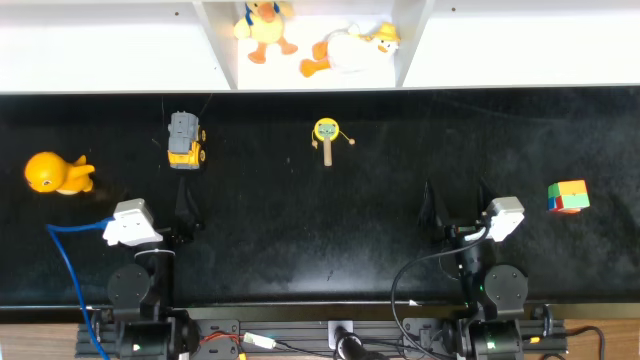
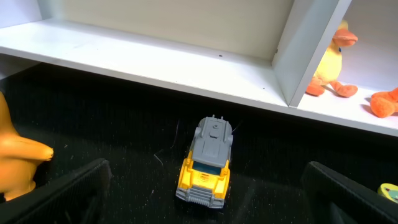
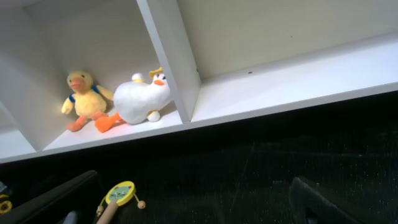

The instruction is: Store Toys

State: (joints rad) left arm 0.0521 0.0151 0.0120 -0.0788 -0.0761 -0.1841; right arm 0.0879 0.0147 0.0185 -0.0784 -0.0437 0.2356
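Black tabletop (image 1: 300,230) runs below a white shelf (image 1: 110,60) whose middle cubby holds a yellow plush duck (image 1: 265,25) and a white plush duck (image 1: 348,50), so toys belong there. Loose on the table are the orange duck (image 1: 58,173) and the yellow truck (image 1: 185,140). My left gripper (image 1: 187,212) is spread and empty, lined up on the truck, likely my first pick. Then come the rattle (image 1: 327,133), my right gripper (image 1: 455,212), equally spread and empty, and the cube (image 1: 568,197).

Both arms are standing along the bottom edge of the top view, the left arm (image 1: 135,285) in the lower left and the right arm (image 1: 495,285) in the lower right, each folding back close over its own base. The left pincer (image 1: 186,215) is pointing up the frame, its fingers (image 2: 71,193) spreading wide apart. The right pincer (image 1: 455,208) is pointing the same way, its fingers (image 3: 329,199) likewise parting widely toward the lower corners of its wrist view.
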